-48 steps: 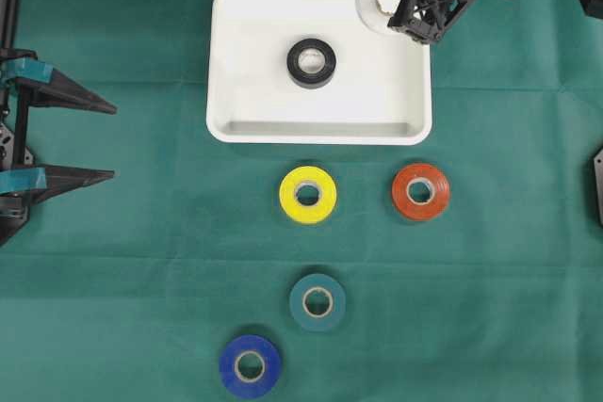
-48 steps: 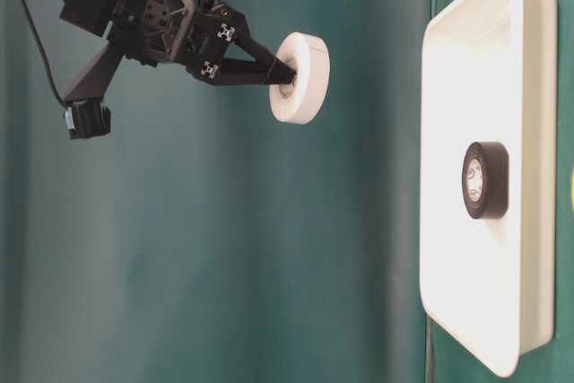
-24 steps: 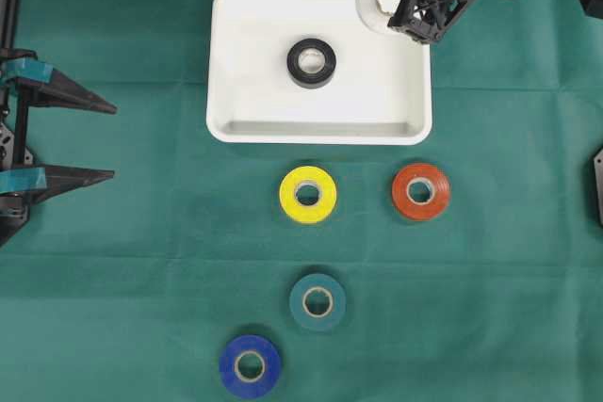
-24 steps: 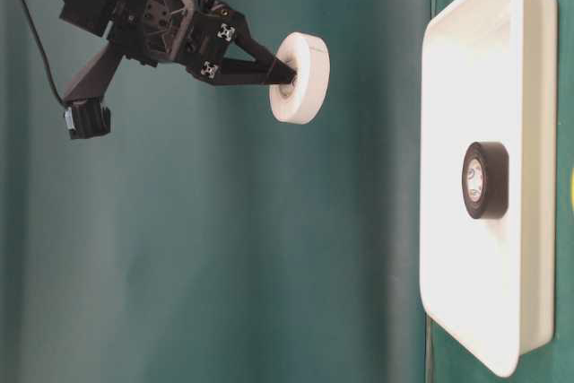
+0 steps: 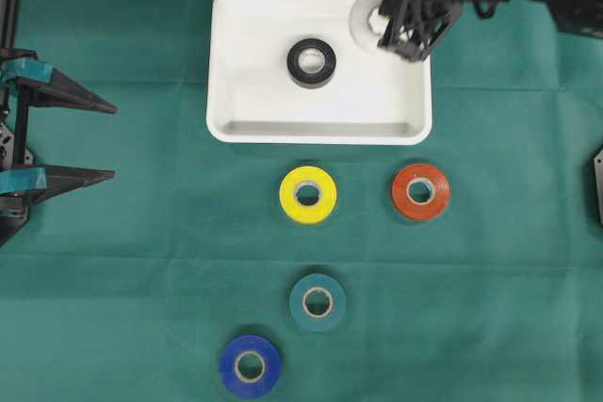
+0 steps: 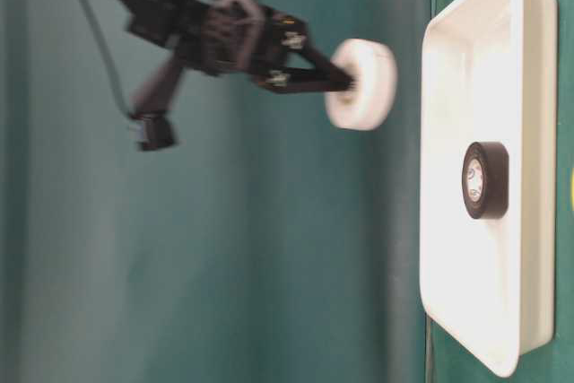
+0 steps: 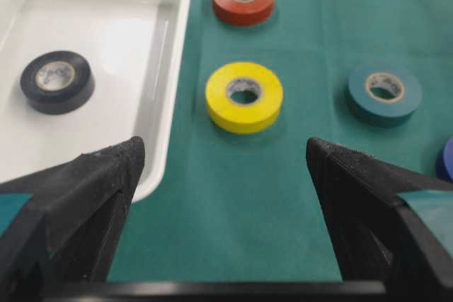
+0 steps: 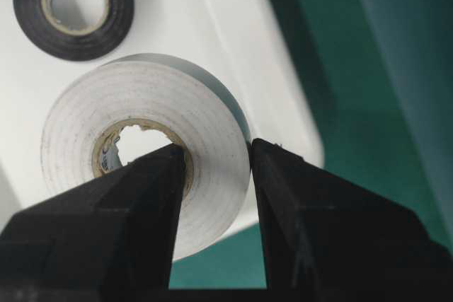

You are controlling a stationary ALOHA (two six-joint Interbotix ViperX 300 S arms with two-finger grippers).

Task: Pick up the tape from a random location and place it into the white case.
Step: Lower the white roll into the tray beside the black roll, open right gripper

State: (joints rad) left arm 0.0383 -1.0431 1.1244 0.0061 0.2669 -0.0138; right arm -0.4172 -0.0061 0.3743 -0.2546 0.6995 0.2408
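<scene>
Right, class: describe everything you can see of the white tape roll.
The white tape is a matte white roll with a tan core around an open centre hole. The right gripper pinches its wall, one finger through the hole, the other outside. From table level the roll hangs in the air, short of the white case, its flat face toward it. From overhead it lies over the case's corner, beyond the black roll. Nothing else touches it.
</scene>
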